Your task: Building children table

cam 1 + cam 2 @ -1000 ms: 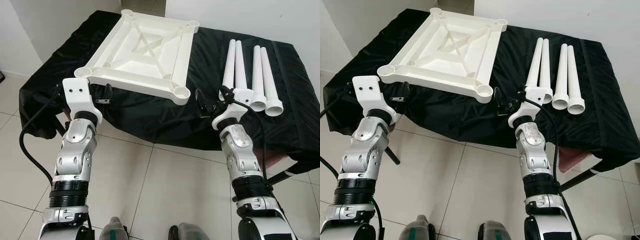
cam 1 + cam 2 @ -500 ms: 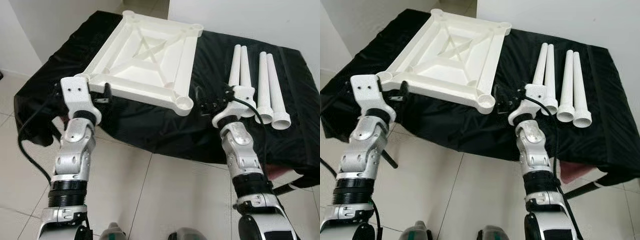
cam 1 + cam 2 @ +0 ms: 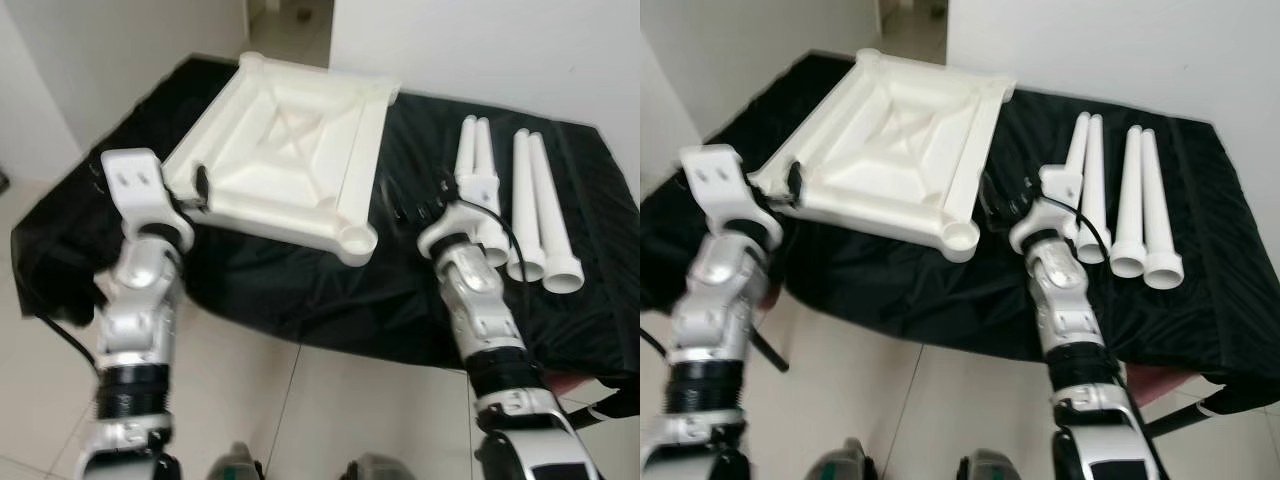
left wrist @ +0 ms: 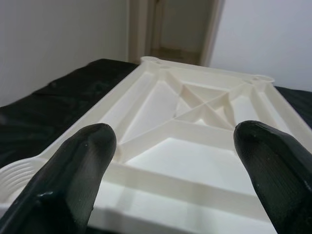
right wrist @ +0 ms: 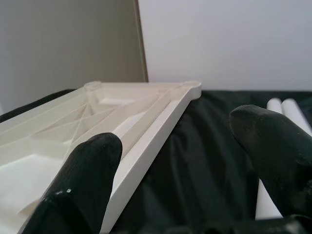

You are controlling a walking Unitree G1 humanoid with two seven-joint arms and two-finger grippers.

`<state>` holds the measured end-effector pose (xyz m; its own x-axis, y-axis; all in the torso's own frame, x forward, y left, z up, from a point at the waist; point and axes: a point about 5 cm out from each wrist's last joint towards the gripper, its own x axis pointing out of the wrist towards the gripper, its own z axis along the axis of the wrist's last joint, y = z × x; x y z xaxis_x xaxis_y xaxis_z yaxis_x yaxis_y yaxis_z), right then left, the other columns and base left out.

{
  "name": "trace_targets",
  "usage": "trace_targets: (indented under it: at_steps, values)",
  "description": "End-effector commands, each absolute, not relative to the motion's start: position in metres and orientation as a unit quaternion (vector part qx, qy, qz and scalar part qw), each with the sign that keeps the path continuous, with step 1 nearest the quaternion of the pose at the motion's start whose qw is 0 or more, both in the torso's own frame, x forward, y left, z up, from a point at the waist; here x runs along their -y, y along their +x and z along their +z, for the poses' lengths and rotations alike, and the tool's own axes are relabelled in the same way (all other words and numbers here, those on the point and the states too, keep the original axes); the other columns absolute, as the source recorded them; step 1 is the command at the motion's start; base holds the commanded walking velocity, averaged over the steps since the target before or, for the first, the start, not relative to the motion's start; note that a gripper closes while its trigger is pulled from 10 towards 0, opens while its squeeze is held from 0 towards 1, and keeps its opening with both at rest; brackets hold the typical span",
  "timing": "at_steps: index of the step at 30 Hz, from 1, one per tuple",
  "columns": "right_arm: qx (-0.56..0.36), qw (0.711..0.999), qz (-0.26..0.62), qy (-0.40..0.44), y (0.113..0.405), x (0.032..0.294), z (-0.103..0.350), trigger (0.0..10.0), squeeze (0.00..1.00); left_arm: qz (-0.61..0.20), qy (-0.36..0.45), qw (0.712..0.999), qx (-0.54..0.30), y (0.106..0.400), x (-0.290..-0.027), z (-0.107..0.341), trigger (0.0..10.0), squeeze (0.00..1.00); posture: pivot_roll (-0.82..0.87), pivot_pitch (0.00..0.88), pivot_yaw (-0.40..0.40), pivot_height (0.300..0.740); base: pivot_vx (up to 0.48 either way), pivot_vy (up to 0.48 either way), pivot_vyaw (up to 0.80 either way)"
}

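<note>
Upturned tabletop [image 3: 290, 155] runs lengthwise away from both grippers' spread, empty fingers [image 4: 80, 161].

White walls [image 3: 480, 50], pale tiled floor [image 3: 300, 390]

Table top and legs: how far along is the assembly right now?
Nothing is assembled yet. The white table top lies upside down on the black cloth, its corner socket bare. All four legs lie loose beside it. In hand: the left gripper is open at the top's near-left edge, and the right gripper is open between top and legs, holding nothing. All four legs are left to fit.
</note>
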<state>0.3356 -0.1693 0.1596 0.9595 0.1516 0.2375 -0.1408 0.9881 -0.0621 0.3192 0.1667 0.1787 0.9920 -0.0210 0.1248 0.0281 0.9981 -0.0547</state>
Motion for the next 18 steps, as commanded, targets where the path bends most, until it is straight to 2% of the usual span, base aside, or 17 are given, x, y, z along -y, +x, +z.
trace_targets:
  at_steps: [1, 5, 18]
  values:
    - [0.126, 0.988, 0.086, -0.019, 0.338, 0.16, 0.161, 10.0, 0.0, 0.001, -0.028, 0.998, 0.064, 0.319, -0.175, 0.182, 10.0, 0.0, -0.01, 0.0, -0.041, 0.74, 0.255, 0.0, 0.0]
    - [0.126, 0.988, 0.086, -0.019, 0.338, 0.16, 0.161, 10.0, 0.0, 0.001, -0.029, 0.998, 0.064, 0.32, -0.175, 0.181, 10.0, 0.0, -0.01, 0.0, -0.04, 0.74, 0.257, 0.0, 0.0]
    - [0.116, 0.99, 0.081, -0.02, 0.344, 0.16, 0.162, 10.0, 0.0, -0.062, -0.03, 0.997, 0.035, 0.322, -0.159, 0.178, 10.0, 0.0, 0.0, 0.005, -0.071, 0.74, 0.0, 0.0, 0.0]
